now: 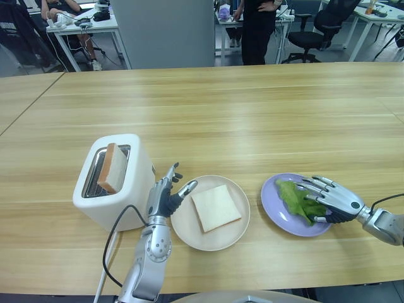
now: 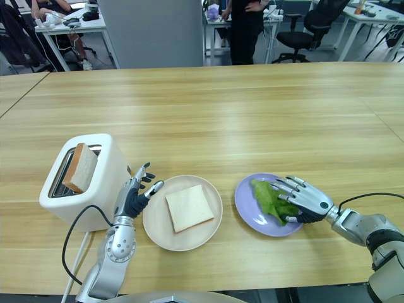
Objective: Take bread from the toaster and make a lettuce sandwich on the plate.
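Now, down at the near edge of the wooden table [image 1: 252, 113], the white toaster [image 1: 120, 189] sits on the robot's left. A bread slice [image 1: 115, 167] stands up out of one of its slots, leaning a little, its top well above the casing. A black cord [image 1: 115, 235] loops from the left arm's wrist toward the table edge.

Just to the right of the toaster, the left hand [image 1: 165, 197] is up in the gap between the toaster and the beige plate [image 1: 184, 228]. Its fingers are stretched out and slightly spread, pointing away from the robot, with nothing in them. The fingertips sit right by the plate's left rim, and whether they touch it can't be made out. On that beige plate a second slice [image 1: 216, 207] lies flat, a touch off-centre toward the right, its corners turned a bit askew.

Over to the right, apart from the beige plate, there's the purple plate [image 1: 270, 211]. The lettuce [image 1: 295, 199] is lying on it, a crumpled green leaf running from the far rim toward the middle. And the right hand [image 1: 334, 201] is on it: it comes in from the right, palm down, fingers laid across the leaf's right side. The thumb is tucked in along the near edge, pinching the lettuce between them. The leaf rests on the purple plate, not lifted.
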